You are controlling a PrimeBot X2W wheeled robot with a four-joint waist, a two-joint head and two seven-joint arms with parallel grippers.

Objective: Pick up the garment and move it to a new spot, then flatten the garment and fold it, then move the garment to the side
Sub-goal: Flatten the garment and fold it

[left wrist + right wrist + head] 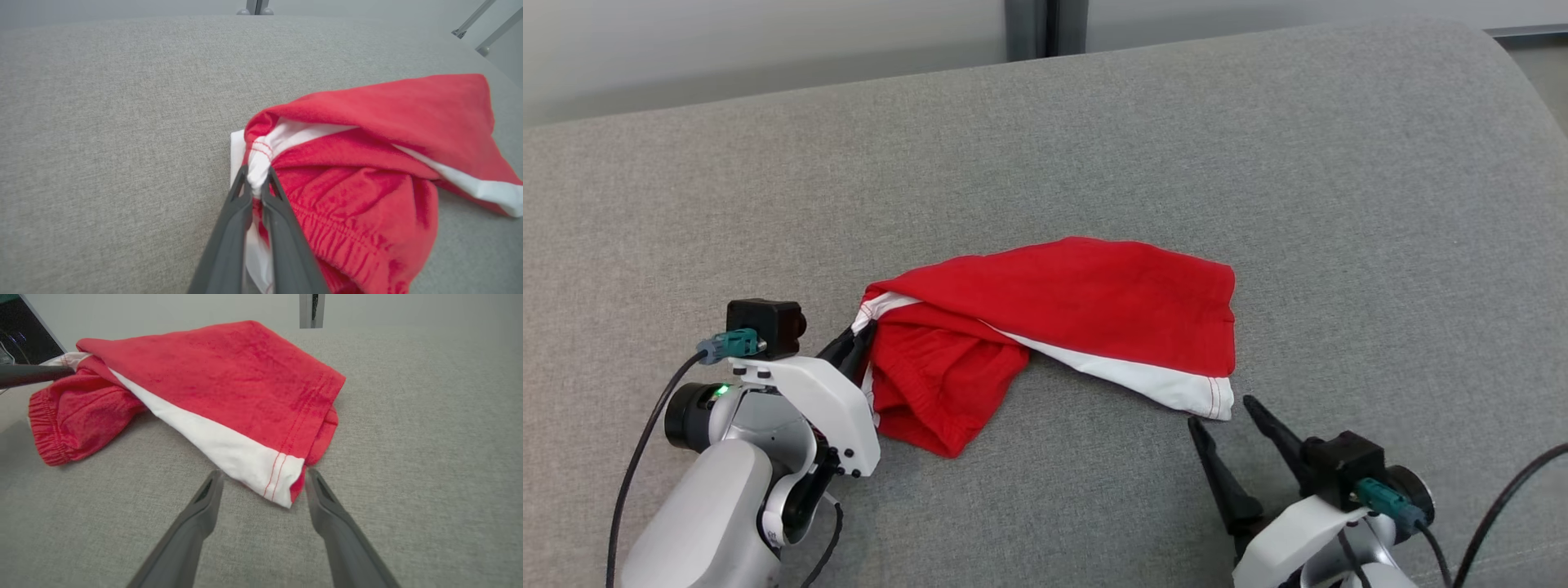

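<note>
A red-and-white garment (pixel 1078 302) is lying rumpled on a grey fabric surface (pixel 1094 147), the left end effector (pixel 256 173) clenching its white hem, the right end effector (pixel 264 473) hanging released, fingers flanking the opposite white corner.

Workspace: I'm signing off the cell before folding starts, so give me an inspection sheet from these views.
Surface: grey fabric cushion, flat.
Job's things: red garment with a white stripe, crumpled, lying on the cushion.
Clutter: nothing seen.
Grippers: left gripper, jaws shut on the garment's white edge; right gripper, jaws open, the garment's white corner between them, not clamped.
Cables: black cables at both wrists, off the garment.
Surroundings: pale wall with a dark post behind the cushion.
</note>
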